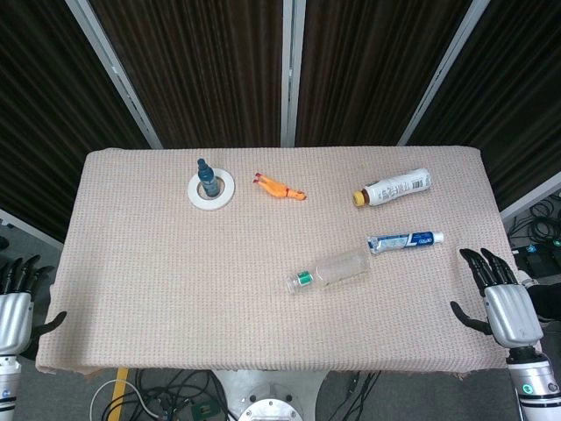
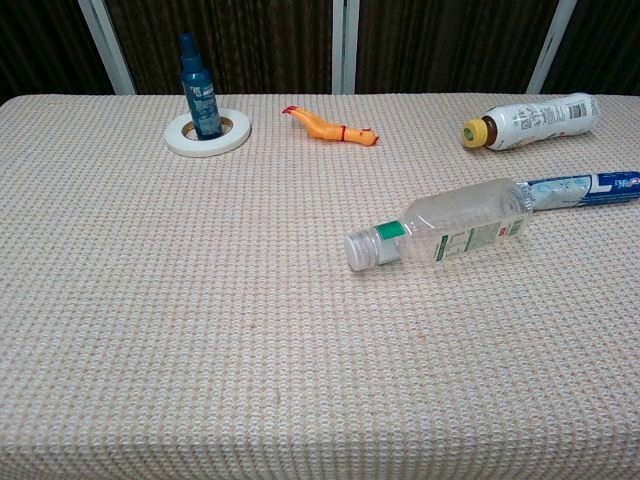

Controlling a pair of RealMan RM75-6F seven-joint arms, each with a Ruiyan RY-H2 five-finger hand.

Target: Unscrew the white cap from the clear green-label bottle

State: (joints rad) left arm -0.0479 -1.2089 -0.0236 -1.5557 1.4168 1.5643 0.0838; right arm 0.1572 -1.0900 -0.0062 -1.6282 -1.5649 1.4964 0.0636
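The clear bottle point(image 1: 330, 271) point(image 2: 445, 233) lies on its side right of the table's middle, its green label band and white cap point(image 1: 292, 283) point(image 2: 359, 250) pointing toward the front left. My right hand point(image 1: 500, 294) hovers off the table's right front edge with fingers spread, holding nothing. Beyond the front left corner is my left hand point(image 1: 16, 303), fingers apart and empty. Neither hand touches the bottle. The chest view shows no hand.
A toothpaste tube point(image 1: 406, 240) point(image 2: 585, 188) lies just behind the bottle's base. A white bottle with a yellow cap point(image 1: 394, 188) point(image 2: 530, 120) lies at the back right. An orange rubber chicken point(image 1: 280, 188) point(image 2: 330, 127) and a blue spray bottle point(image 1: 208, 178) point(image 2: 199, 88) standing inside a white tape ring point(image 1: 211, 190) sit at the back.
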